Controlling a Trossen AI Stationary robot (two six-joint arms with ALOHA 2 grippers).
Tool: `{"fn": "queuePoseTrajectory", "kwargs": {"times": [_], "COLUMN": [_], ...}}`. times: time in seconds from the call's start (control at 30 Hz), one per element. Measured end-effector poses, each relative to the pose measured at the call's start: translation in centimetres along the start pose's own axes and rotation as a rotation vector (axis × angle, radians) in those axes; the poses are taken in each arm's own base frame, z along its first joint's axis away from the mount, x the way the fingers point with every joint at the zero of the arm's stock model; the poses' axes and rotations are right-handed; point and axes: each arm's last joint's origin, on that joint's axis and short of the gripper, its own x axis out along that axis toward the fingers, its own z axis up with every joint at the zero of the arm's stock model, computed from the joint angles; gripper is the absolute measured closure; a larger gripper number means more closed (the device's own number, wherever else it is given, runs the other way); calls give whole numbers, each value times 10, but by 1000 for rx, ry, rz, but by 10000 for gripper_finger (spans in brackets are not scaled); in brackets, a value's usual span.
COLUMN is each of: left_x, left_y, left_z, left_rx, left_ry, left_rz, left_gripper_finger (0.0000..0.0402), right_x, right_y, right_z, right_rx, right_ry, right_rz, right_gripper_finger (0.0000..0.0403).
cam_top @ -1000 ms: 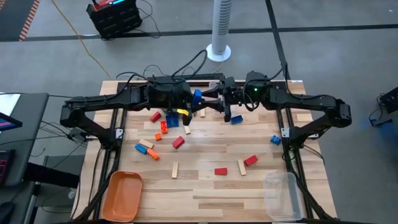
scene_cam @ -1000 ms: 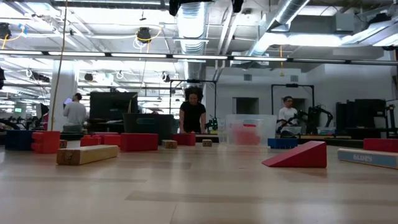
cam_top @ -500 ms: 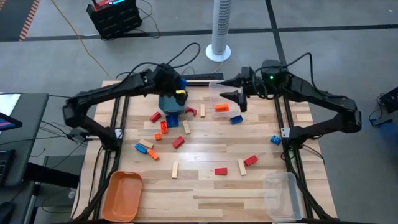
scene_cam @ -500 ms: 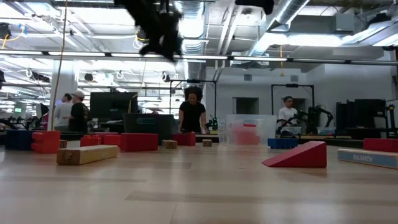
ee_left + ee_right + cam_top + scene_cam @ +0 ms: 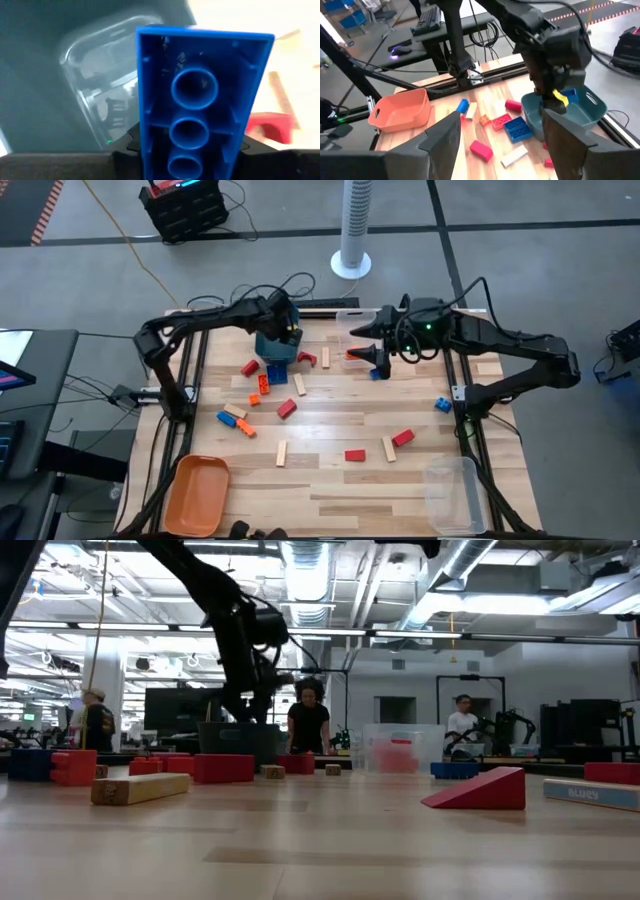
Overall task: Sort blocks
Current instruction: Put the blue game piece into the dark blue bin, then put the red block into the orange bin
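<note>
My left gripper [image 5: 284, 332] hangs over the teal bin [image 5: 272, 348] at the far middle of the table, shut on a blue brick [image 5: 200, 95]. The right wrist view shows it [image 5: 555, 95] at the mouth of the bin [image 5: 575, 117]. My right gripper [image 5: 372, 348] stands open, above the table, over a clear bin [image 5: 350, 325] with an orange block [image 5: 357, 353] in it. Other blocks lie flat on the wood: red [image 5: 287, 409], blue [image 5: 277, 374], orange [image 5: 256, 398], plain wood [image 5: 282, 453]. My left gripper pinches the blue brick between its two fingers [image 5: 125, 146], on the two long sides [image 5: 146, 150] at the end nearest the wrist. The fingers slant steeply down. The brick sticks out past them, its hollow underside toward the wrist camera, lowered into the mouth of the teal bin.
An orange bin [image 5: 198, 492] stands at the near left corner and a second clear bin [image 5: 452, 492] at the near right. More blocks lie at the right: red [image 5: 403, 438], red [image 5: 355, 455], blue [image 5: 442, 405]. People stand in the room behind the table.
My left gripper has swung from the far middle, close by the right gripper, toward the table's left and gone down over the teal bin, tipping to point steeply down, with the blue brick still in it.
</note>
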Motion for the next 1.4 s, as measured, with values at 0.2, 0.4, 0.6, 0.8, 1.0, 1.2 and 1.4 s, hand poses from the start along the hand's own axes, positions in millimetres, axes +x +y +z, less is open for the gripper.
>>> {"fn": "queuePoseTrajectory", "kwargs": {"times": [0.2, 0.4, 0.6, 0.8, 1.0, 1.2, 1.4], "left_x": [18, 24, 23, 20, 7, -30, -73], "left_y": [1, 2, 4, 5, 0, -10, -16], "left_z": [-4, -8, -12, -13, 0, 16, 13], "left_rx": [-6, -12, -2, 17, 75, 156, 239], "left_ry": [42, 111, 165, 179, 134, -21, -140], "left_rz": [51, 33, 28, 23, 8, 50, 29], "left_gripper_finger": [274, 273, 250, 198, 176, 177, 178], "right_x": [0, 0, 0, 0, 0, 0, -1], "right_y": [1, 1, 1, 1, 0, -1, -6], "right_z": [0, 0, 0, -1, -2, -5, -10], "right_rx": [21, 23, 23, 23, 24, 40, 149], "right_ry": [1, 3, 3, 4, 23, 50, 110], "right_rz": [0, -1, 0, -1, -6, -14, -47], "right_gripper_finger": [134, 134, 134, 134, 134, 134, 134]}}
